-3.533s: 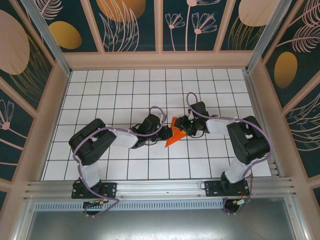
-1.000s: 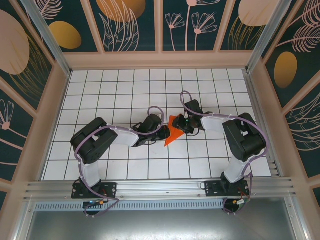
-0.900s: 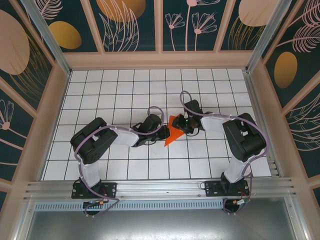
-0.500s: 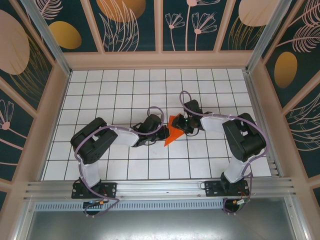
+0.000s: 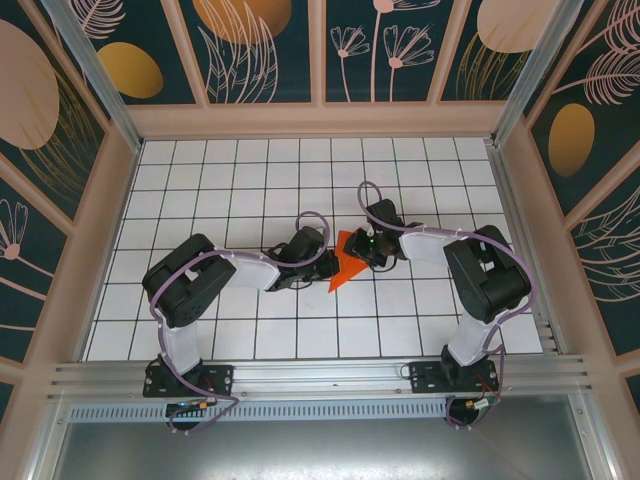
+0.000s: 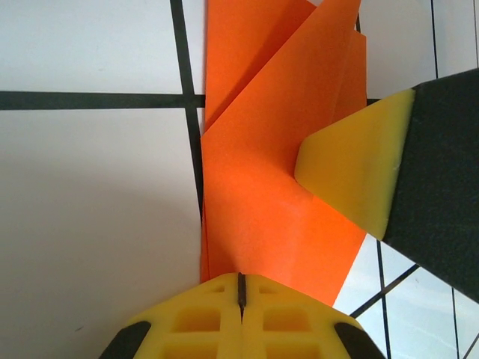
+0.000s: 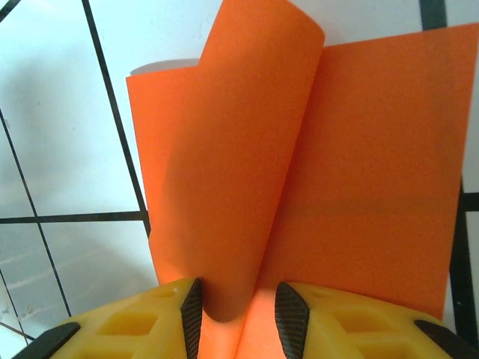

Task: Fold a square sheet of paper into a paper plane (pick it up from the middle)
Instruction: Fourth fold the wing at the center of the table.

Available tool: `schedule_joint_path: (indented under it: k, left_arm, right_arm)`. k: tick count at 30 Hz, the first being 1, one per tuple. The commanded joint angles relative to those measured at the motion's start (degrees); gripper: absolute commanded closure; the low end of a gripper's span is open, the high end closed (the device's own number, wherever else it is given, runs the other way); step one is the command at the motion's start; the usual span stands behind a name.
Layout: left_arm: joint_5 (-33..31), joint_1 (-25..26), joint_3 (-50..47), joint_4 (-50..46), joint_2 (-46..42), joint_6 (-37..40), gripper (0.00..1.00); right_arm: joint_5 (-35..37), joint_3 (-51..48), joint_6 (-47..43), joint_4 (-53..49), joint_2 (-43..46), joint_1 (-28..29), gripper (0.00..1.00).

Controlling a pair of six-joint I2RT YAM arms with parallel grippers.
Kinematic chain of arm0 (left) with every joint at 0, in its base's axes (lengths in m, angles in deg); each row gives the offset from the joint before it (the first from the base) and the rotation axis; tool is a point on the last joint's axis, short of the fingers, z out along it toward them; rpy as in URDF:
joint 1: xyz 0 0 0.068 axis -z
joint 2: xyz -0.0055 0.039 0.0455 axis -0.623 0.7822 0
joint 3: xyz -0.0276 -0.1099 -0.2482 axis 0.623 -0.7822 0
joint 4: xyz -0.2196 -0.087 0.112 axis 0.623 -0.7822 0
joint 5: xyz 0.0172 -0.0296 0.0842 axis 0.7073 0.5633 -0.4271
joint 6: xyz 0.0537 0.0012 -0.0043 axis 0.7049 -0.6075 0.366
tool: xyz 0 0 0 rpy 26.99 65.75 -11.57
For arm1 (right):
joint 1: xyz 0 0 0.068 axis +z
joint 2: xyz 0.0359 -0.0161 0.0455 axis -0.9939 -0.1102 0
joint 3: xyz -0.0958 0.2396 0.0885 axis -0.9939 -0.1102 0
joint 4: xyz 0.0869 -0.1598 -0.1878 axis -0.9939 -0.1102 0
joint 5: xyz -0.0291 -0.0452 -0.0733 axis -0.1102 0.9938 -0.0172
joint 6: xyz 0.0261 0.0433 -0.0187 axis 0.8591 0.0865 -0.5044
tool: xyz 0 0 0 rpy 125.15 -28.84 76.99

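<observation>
You have the orange sheet of paper [image 5: 346, 268] lying partly folded just off the middle of the desk [image 5: 230, 180], a little toward 4 o'clock, with its pointed end aimed at 7 o'clock. Your left claw [image 6: 241, 288] reaches it from 9 o'clock, clenched with both tips together, and seems to press the near edge flat against the desk. Your right claw [image 7: 238, 307] comes in from 2 o'clock with its jaws part-way apart and a curled flap of the paper standing up between them. Whether the pads truly pinch that flap I cannot tell. In the left wrist view one yellow finger [image 6: 348, 176] of the right claw rests on the paper where the flap lifts. The step in hand looks like turning this flap over to make the next crease. To do it well, hold the left claw down as an anchor so the layers underneath do not slide. Carry the flap low and slowly toward 9 o'clock, and line its edge with the fold beneath before you flatten it. The paper is thin and springy, so a loose curl will likely pop back unless you press along the crease. The desk is smooth white with black grid lines [image 5: 297, 210], useful for squaring the fold but probably slippery. Dark panels painted with plants [image 5: 265, 50] stand around the desk, and a metal rail [image 5: 320, 378] runs along the edge at 6 o'clock.
</observation>
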Motion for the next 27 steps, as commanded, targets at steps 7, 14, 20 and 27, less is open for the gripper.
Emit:
schedule_joint_path:
  k: [7,14,20,27]
  left_arm:
    - [0.53,-0.29,1.03,-8.56,4.48,1.9,1.0]
    - [0.77,-0.32,0.73,-9.34,4.89,2.13,1.0]
    - [1.05,-0.31,1.21,-9.56,4.85,2.8,1.0]
    - [0.97,-0.33,1.82,-10.45,4.58,3.36,1.0]
  right_arm:
    - [1.58,0.67,-1.82,-11.59,2.85,-2.01,0.57]
    - [-3.92,0.69,-6.53,-7.38,12.3,-3.92,0.55]
    - [-11.76,-3.71,-9.58,0.52,11.09,-4.01,0.74]
    - [-15.72,-1.64,-10.76,4.13,5.7,-3.98,0.84]
